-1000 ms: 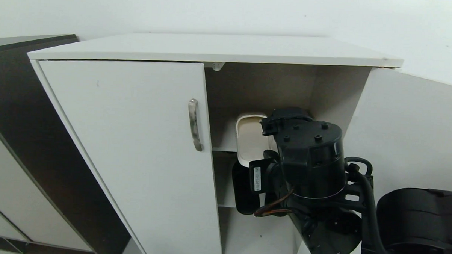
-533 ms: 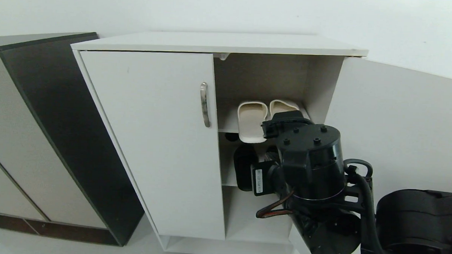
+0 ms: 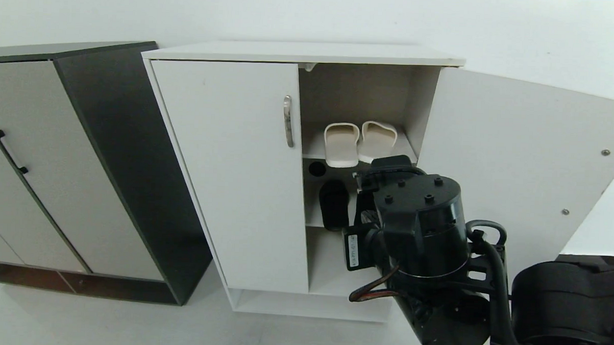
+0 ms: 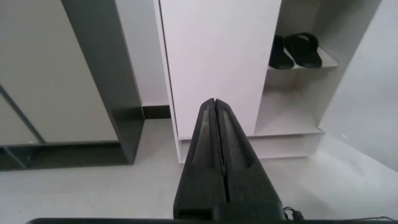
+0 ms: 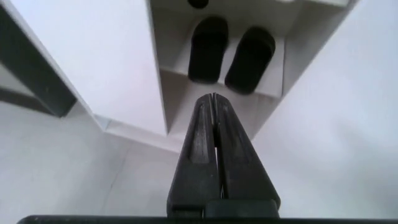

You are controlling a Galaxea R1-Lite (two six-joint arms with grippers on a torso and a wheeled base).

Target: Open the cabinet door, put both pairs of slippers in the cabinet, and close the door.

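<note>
Looking nearly done: beige slippers (image 3: 359, 140) sit on the top shelf (image 3: 312, 144), black slippers (image 5: 230, 53) one below, left end effector (image 4: 214, 104) and right end effector (image 5: 214, 99) pinched together, empty, so only the wide-open cabinet door (image 3: 517, 154) needs shutting.

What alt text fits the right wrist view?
A shut black pincer points at an open white cabinet, where a pair of black slippers sits side by side on a shelf. One door is closed; the other door stands open.
</note>
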